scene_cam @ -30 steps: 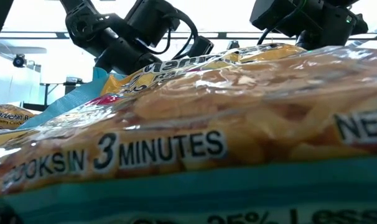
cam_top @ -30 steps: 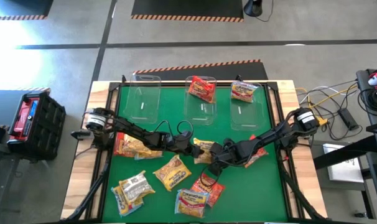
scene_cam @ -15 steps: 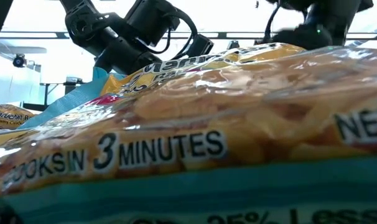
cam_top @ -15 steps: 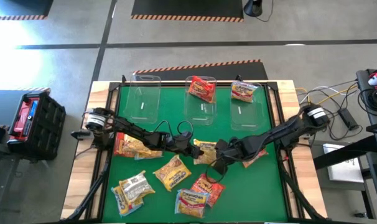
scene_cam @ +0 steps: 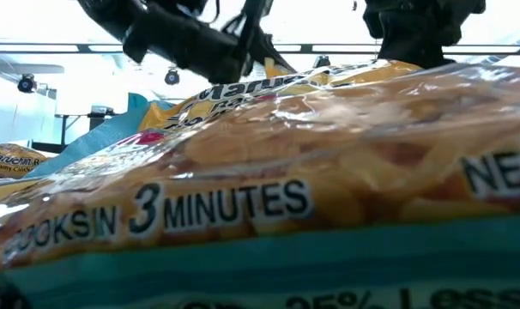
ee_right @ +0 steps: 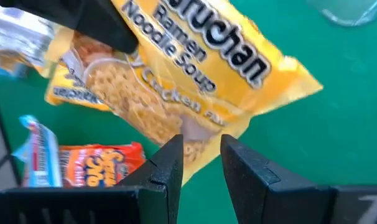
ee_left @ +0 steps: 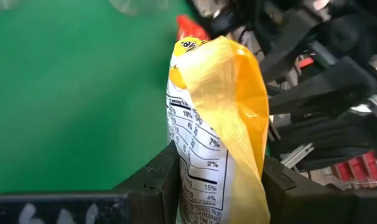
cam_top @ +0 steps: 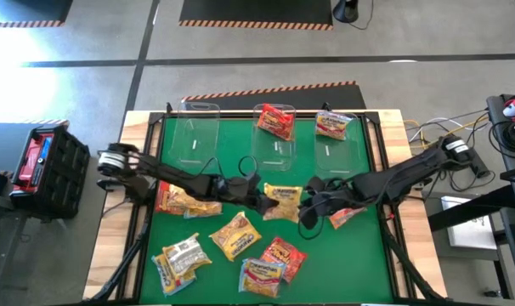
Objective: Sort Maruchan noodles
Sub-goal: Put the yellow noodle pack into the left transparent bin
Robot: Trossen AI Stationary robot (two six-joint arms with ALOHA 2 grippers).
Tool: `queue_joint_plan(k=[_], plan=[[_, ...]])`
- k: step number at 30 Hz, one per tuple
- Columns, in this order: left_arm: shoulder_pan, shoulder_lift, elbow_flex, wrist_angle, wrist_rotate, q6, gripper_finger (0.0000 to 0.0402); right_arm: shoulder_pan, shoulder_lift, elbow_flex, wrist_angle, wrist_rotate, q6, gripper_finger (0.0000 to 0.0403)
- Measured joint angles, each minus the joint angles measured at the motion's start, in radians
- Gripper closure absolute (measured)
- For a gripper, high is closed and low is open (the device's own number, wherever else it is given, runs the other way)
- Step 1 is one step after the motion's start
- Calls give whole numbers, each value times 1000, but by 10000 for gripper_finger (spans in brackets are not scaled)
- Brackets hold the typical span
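Left gripper [cam_top: 262,197] is clamped on a yellow packet [cam_top: 282,202], pinching it between both fingers [ee_left: 156,180] so the nutrition panel shows in the left wrist view. Its arm stretches low across the green mat [cam_top: 206,174] from 9 o'clock to the centre. Right gripper [cam_top: 307,211] sits just at 3 o'clock of that packet with its fingers partly open, holding nothing; its arm reaches in from 3 o'clock, elbow low. In its wrist view the yellow packet hangs tilted just beyond the fingertips.

At 12 o'clock stand three clear bins [cam_top: 195,127]; the middle one holds a red packet [cam_top: 275,120], the right one an orange packet [cam_top: 333,125]. More packets [cam_top: 234,235] lie scattered from 6 to 8 o'clock, and one [cam_top: 347,215] lies beneath the right arm. Another packet [scene_cam: 260,206] fills the low view.
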Motion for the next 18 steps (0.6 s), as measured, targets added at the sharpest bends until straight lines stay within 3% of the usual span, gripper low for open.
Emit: queue_joint_plan(k=[9,18], plan=[[11,-202,0,-272,-154,87,287,-4,-87,0,16,0,52,305],[13,-344,0,-302,-308,166,286,-75,-115,0,171,-1,18,251]])
